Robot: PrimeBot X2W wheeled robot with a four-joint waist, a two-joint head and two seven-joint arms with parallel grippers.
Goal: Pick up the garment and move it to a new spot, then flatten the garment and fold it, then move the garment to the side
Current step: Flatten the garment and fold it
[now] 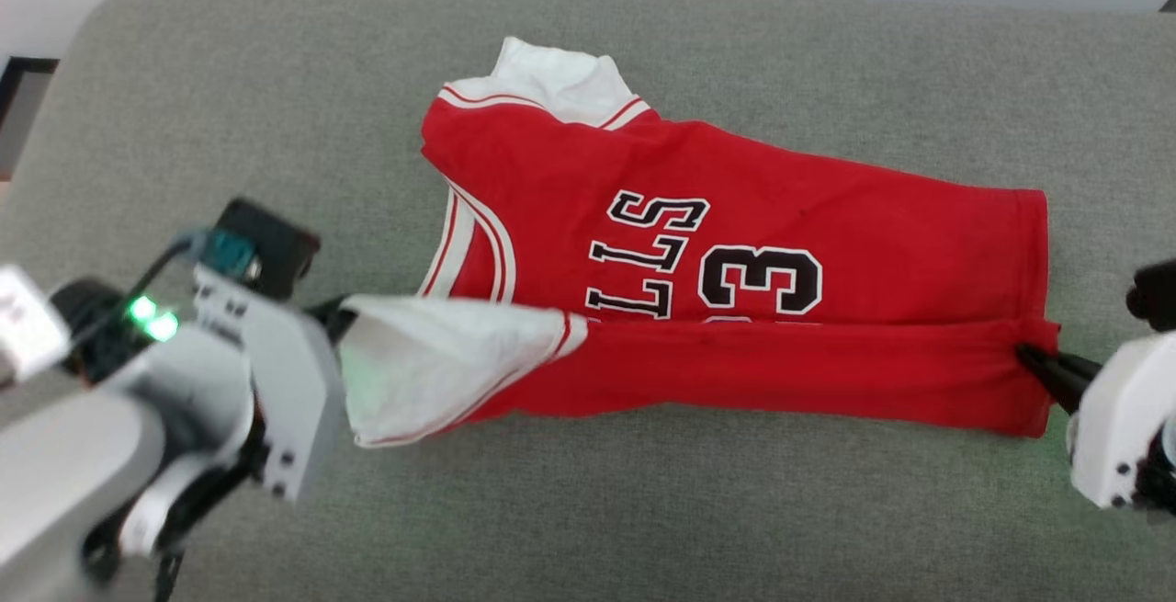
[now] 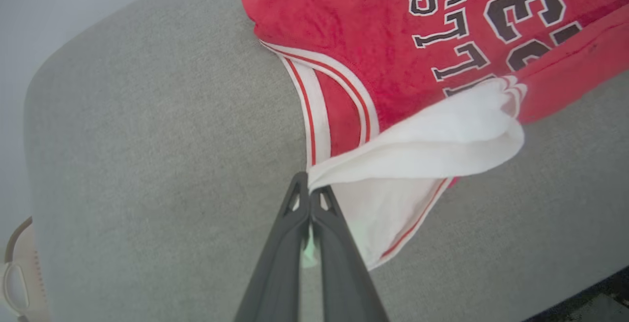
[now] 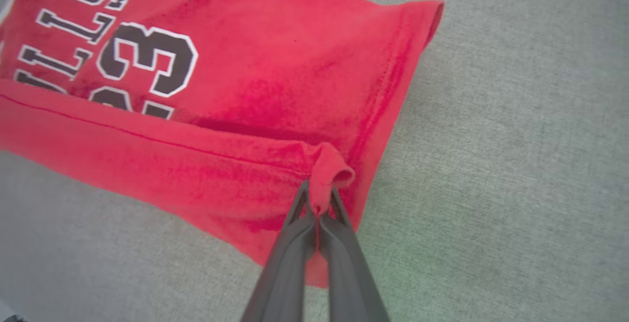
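The garment [image 1: 735, 262] is a red jersey with white sleeves and black print, lying sideways on the grey cushion, collar to the left and hem to the right. Its near long edge is lifted and folded over the lower print. My left gripper [image 1: 338, 310] is shut on the white sleeve's edge [image 2: 354, 169], and its fingertips [image 2: 309, 189] pinch that cloth. At the hem corner my right gripper [image 1: 1034, 358] is shut on a red fold [image 3: 327, 174] of the garment [image 3: 221, 91]. The far white sleeve [image 1: 560, 83] rests at the top.
The grey upholstered cushion [image 1: 276, 78] spreads all around the jersey, with bare fabric in front and to the left. Its far edge meets a pale wall. A beige basket rim [image 2: 14, 273] shows at the left wrist view's lower left.
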